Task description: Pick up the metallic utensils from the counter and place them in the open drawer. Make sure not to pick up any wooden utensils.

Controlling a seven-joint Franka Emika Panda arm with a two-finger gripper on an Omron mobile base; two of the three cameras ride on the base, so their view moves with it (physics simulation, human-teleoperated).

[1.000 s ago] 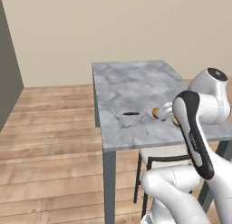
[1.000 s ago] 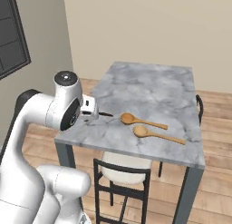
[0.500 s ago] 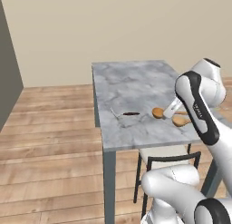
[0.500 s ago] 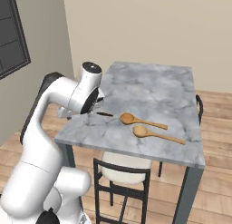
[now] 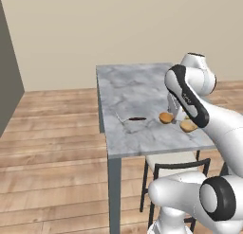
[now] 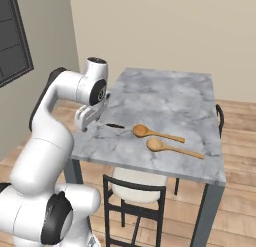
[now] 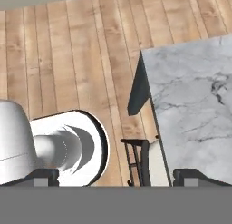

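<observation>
- On the marble bench (image 6: 170, 98) you have two wooden spoons (image 6: 157, 135), lying side by side near the front edge with their bowls toward the arm and their handles pointing away to the right.
- Just left of the spoons you can count one dark-handled metal utensil (image 6: 114, 126) clearly in the right base view; the left base view shows the same dark handle (image 5: 137, 119) with thin silvery lines beside it, too faint for you to tell whether they are a second piece.
- Your end effector (image 6: 86, 118) hangs high by the bench's near edge, well away from that dark handle, and carries nothing; its fingers are spread to their widest.
- From the hand camera you look down past the bench's corner (image 7: 190, 105) onto plank floor (image 7: 81, 60), with the two finger tips far apart at the bottom edge.
- One chair (image 6: 131, 191) with a dark frame and pale seat is tucked under the bench's near side, and a second dark chair back (image 6: 219, 120) shows at the bench's far right edge.
- Between the left base camera and the spoons, the arm's own forearm (image 5: 187, 98) covers part of them.
</observation>
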